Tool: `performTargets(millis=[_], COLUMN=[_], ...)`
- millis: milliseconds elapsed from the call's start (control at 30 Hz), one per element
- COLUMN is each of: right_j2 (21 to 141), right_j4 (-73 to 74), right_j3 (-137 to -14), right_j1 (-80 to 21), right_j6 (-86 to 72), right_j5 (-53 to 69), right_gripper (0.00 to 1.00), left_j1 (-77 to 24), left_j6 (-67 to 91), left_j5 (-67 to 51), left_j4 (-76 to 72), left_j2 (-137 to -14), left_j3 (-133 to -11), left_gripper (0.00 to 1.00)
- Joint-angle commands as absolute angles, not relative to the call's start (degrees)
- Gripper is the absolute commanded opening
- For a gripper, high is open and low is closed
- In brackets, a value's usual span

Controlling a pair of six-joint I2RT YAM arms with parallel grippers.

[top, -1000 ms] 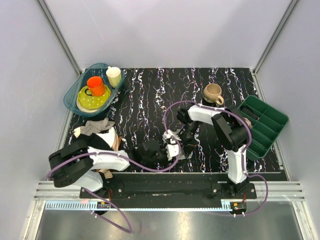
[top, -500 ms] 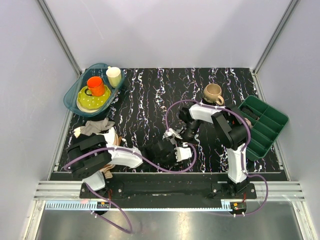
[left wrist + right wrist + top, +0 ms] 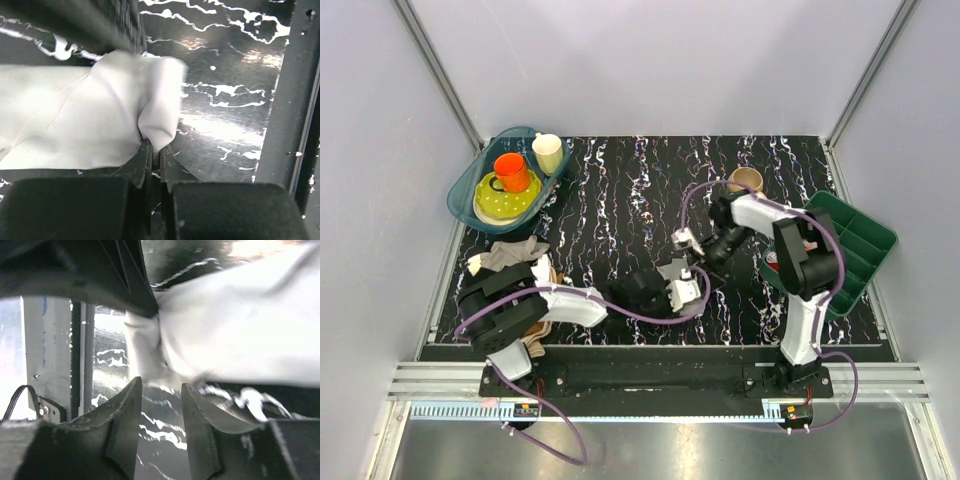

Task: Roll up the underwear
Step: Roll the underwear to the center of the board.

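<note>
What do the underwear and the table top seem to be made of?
The underwear: thin soft cloth, matte pale grey; it creases and bunches where the left gripper pinches it. The table top: hard and glossy, black with white marble veins, perhaps laminate or stone; it mirrors the light.
</note>
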State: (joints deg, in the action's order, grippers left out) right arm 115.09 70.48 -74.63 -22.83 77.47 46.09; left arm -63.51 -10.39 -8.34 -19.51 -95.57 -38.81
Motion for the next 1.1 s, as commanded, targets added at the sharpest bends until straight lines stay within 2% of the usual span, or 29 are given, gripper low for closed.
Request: performTargets(millis=[0,200,267,400,433,533,700,833,867,1067], right_j2=[106.0,95.7,91.2,84.6,82.3,78.9,76.9,79.5,80.2,83.1], right_j4=[68.0,64.2,63.3,57.7,54.8,41.5,30.3,24.5,24.1,20.6], right_j3=[-73.9,-69.5,-65.6,-57.9,-54.8,-50.0,-45.1,-43.1,-42.9,-40.1], right_j1=[-16.2,-12.9,-12.9,-15.1,-16.3,-22.6,-31.9,-36.4,-36.7,-38.2], right_j6=[77.7,79.4,84.9,92.1,91.3,86.2,84.9,85.1,85.0,85.6], right_j5=[50.1,48.2,49.7,51.4,49.8,42.9,35.3,30.3,29.8,26.5], right_gripper=[0.48,0.53,0.56,0.85,1.0,1.0,0.99,0.88,0.82,0.69], left_j1=[-56.8,-46.2,-43.5,-41.2,-40.8,-38.7,-36.8,-35.9,-35.9,-35.4], left_j6=[-1.6,8.3,11.0,16.9,17.9,21.9,25.7,28.5,29.2,31.9], left_j5=[-23.1,-42.7,-46.5,-52.8,-53.5,-55.2,-56.0,-56.9,-57.0,-57.1], left_j4=[-20.2,-20.8,-20.6,-18.6,-18.5,-19.4,-20.1,-21.8,-22.4,-24.9], left_j2=[-95.4,-101.3,-103.6,-109.2,-110.0,-112.4,-115.0,-116.6,-117.2,-118.6], left_j3=[-36.6,-39.4,-41.8,-46.0,-46.7,-48.1,-48.3,-48.6,-48.9,-50.1], left_gripper=[0.0,0.0,0.0,0.0,0.0,0.0,0.01,0.03,0.04,0.08])
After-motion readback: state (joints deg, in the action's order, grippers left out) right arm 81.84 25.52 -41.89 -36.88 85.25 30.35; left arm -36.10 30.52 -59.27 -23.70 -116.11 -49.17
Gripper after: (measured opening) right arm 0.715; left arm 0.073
